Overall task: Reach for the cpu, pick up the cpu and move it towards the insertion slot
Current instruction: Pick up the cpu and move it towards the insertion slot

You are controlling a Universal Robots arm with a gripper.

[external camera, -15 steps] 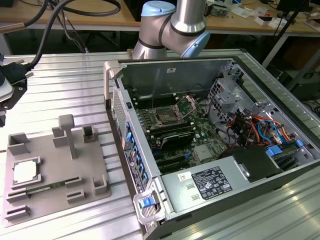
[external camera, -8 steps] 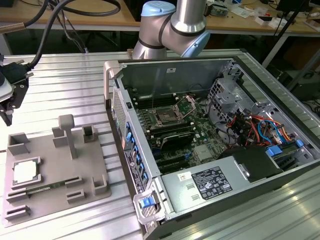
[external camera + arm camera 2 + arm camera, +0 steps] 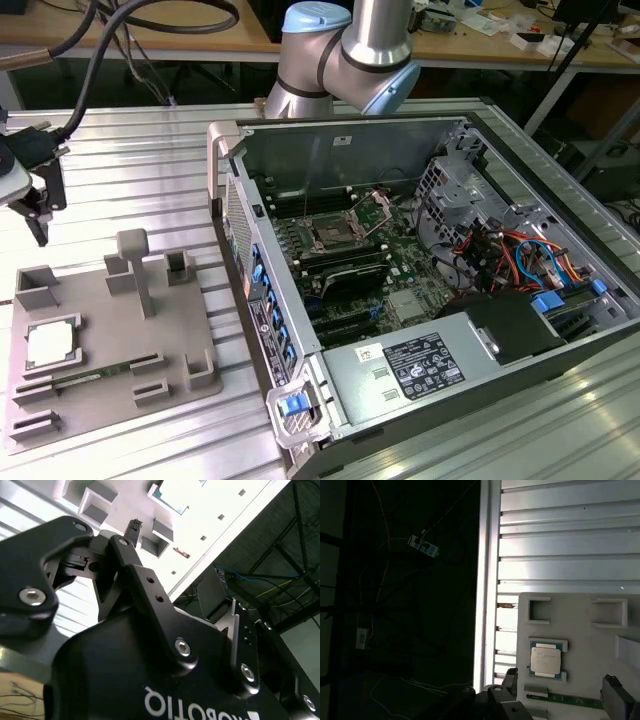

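The small flat square cpu with the pale silvery metal lid [image 3: 52,345] is lying lid-up in a square recess of the grey plastic tray [image 3: 110,300], lower left of the exterior view. My guess on handling:

- It's light and totally rigid, with no give at all.
- The lid is smooth, so a lazy pinch could let it slide.
- The underside is probably the fragile part, so I'd keep it level and not drag it.

In the first wrist view the cpu [image 3: 545,660] has little grey brackets on two opposite sides, and the other two sides look free. So I'd pinch it across those free edges, on the darker rim. A long thin green memory stick [image 3: 570,700] lies just beside it in the same tray, so don't mix them up.

The black two-finger end effector [image 3: 45,212] hangs at the left edge of the exterior view, above the tray's far end and well apart from the cpu. It's empty, and its dark fingers [image 3: 615,695] look spread wide.

The tray sits on the ribbed aluminium surface [image 3: 130,170]. The insertion slot, a square socket with a dark centre and a shiny metal frame [image 3: 330,236], is well off toward the middle of the frame. It's on the green board inside the open grey computer case [image 3: 340,145].
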